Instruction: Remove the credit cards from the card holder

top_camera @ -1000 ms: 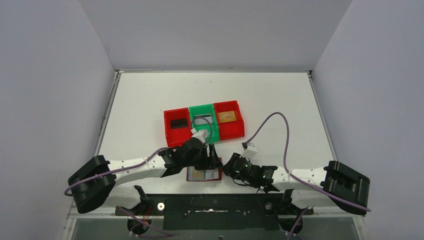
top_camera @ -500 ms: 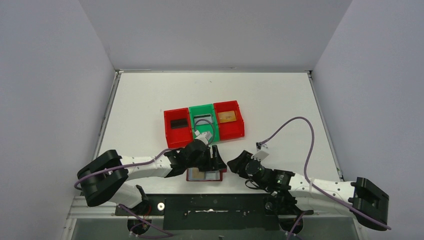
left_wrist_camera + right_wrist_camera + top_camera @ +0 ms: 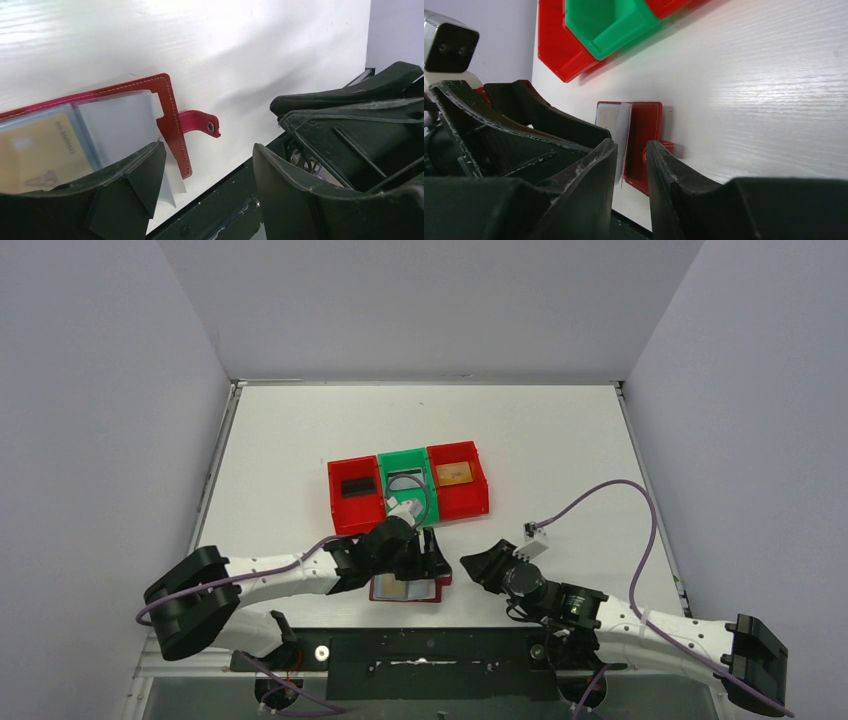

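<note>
Card holder (image 3: 405, 592) lies open on the white surface (image 3: 520, 430) at its near edge, just left of centre, under the left gripper (image 3: 430, 562). That gripper (image 3: 207, 155) is spread wide and pinches nothing. One finger (image 3: 135, 180) hangs over the clear inner pockets of the card holder (image 3: 170, 115), and I cannot tell whether it touches them. The other finger stands off the holder's right side, over the near edge of the surface. A tan card (image 3: 42, 150) sits inside a clear pocket, left of that first finger. The red snap tab (image 3: 200, 122) sticks out flat from the holder's right edge.

The right gripper (image 3: 475, 568) is just right of the holder and apart from it. Its fingers (image 3: 594, 175) are close together with a narrow gap, and nothing is between them; the card holder (image 3: 644, 130) shows beyond the gap.

Farther back, three bins stand side by side, touching. The left red bin (image 3: 340, 515) holds a black card (image 3: 356, 487), the green bin (image 3: 405, 453) a grey card (image 3: 405, 474), and the right red bin (image 3: 480, 495) a gold card (image 3: 454, 473).
</note>
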Robot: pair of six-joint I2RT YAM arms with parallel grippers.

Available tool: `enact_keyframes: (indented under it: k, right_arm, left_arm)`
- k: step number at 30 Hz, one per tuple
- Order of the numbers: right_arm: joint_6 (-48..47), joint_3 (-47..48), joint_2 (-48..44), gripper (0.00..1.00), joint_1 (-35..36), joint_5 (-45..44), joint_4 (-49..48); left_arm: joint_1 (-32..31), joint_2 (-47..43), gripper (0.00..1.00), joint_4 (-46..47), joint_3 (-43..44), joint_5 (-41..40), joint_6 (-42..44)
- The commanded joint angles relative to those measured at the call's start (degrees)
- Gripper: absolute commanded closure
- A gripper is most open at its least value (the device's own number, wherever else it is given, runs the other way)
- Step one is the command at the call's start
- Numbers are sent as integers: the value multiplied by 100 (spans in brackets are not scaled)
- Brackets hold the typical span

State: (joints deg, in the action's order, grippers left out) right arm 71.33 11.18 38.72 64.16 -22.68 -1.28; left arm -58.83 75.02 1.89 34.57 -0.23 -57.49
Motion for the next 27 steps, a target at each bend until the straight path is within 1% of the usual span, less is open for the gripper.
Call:
enact_keyframes:
  k: [1, 5, 10, 14, 18, 24, 27]
  right_arm:
    - [-366, 123, 23, 70, -21, 85, -662]
    - [-616, 407, 313, 70, -19, 346, -787]
    - [-913, 799, 880, 67, -6, 611, -907]
    - [-1141, 1237, 1398, 64, 37, 809, -817]
    - [-1233, 1527, 1865, 62, 99, 822, -740]
    - [-1088, 1610, 2140, 62, 144, 726, -808]
    - [-883, 1433, 2104, 62, 149, 596, -807]
  left_arm:
    - [24, -548, 36, -715, 249, -613, 235]
    - [55, -905, 34, -1405, 238, -1117, 180]
    - [173, -1631, 33, -1737, -135, -1544, -44]
    - [536, -2070, 31, -1820, -486, -1196, -21]
    - [950, -2248, 31, -1213, -910, -340, 37]
    - [979, -2126, 31, -1323, -847, -275, 133]
    - [980, -2081, 31, -1001, -944, 9, 151]
